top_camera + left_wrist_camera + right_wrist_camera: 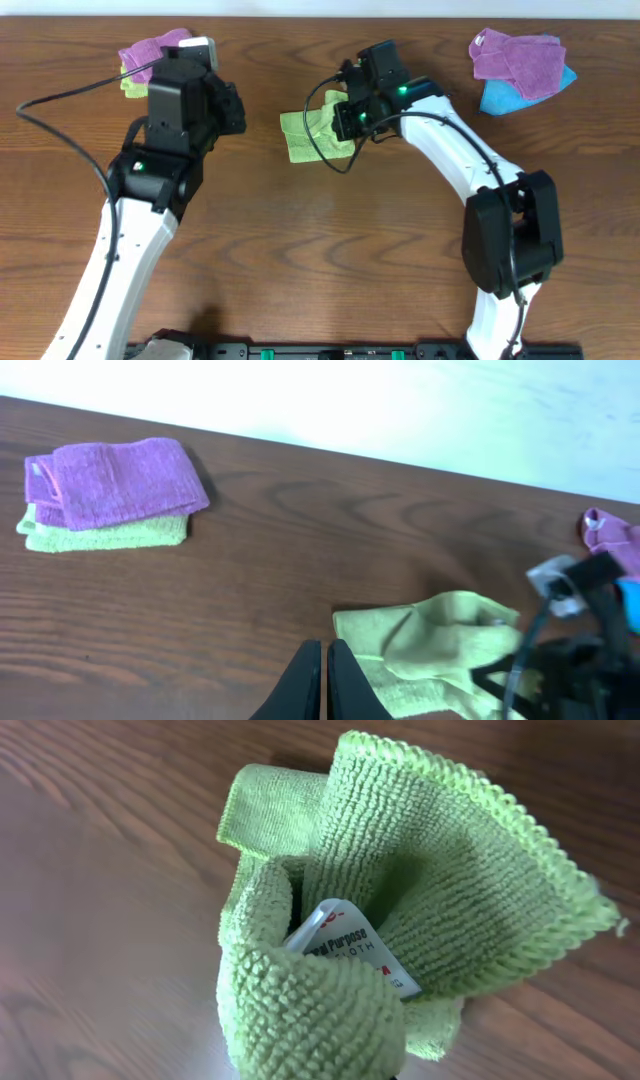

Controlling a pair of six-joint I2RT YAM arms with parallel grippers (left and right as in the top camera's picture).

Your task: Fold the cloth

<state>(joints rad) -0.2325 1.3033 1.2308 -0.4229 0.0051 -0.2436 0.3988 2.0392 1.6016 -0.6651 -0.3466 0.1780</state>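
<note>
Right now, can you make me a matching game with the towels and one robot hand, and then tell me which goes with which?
Things:
1. lime-green cloth
2. blue towel
3. yellow-green folded towel
4. left gripper

Places or states:
A. shut, holding nothing
B. under the left purple towel
C. bunched up in the middle of the table, white tag showing
D. under the right purple towel

Pairs: 1-C, 2-D, 3-B, 4-A
</note>
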